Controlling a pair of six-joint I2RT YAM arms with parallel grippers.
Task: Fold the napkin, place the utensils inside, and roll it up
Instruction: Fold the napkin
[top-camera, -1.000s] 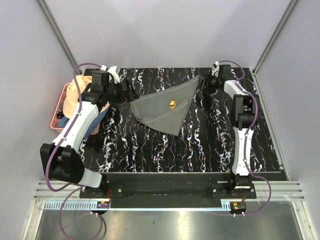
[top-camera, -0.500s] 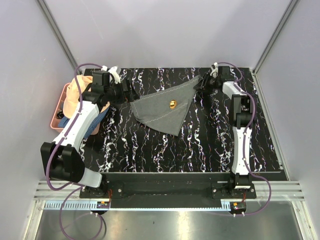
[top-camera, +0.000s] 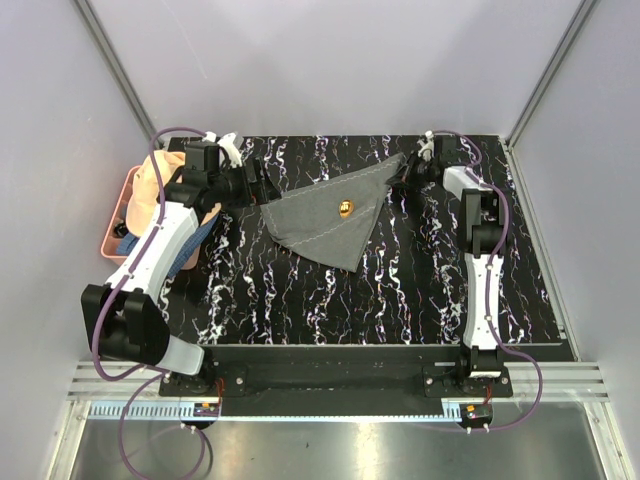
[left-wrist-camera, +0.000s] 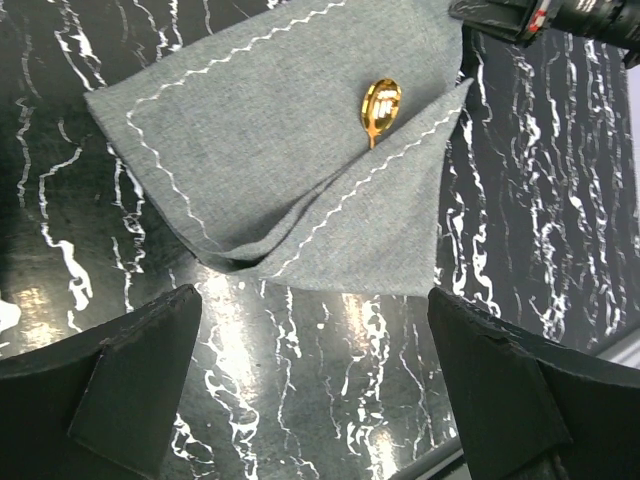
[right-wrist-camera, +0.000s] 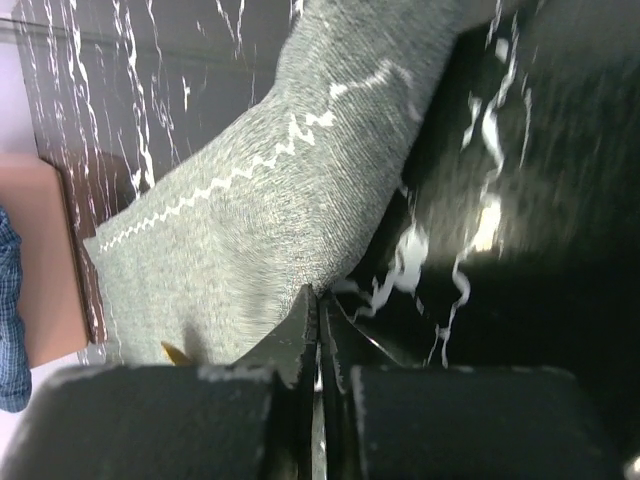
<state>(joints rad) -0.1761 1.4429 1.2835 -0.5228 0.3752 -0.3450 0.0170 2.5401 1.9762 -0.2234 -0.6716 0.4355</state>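
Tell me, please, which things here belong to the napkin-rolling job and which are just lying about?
For the job:
- grey napkin, folded into a triangle
- gold spoon, its bowl showing and its handle tucked under the fold

Lying about:
- pink tray at the far left
- peach hat on the tray
- blue cloth beside the hat

- Napkin (left-wrist-camera: 270, 150): grey cloth, white zigzag stitching, folded into overlapping layers, flat on the table.
- Spoon (left-wrist-camera: 381, 103): gold, bowl exposed on the napkin, handle tucked under the upper fold.
- Table (left-wrist-camera: 320, 380): black, white-veined.
- Left gripper (left-wrist-camera: 312, 330): fingers (left-wrist-camera: 135, 385) spread wide at the frame's lower corners, clear of the napkin.
- Right gripper (left-wrist-camera: 480, 10): black, at the napkin's far corner, mostly cropped.
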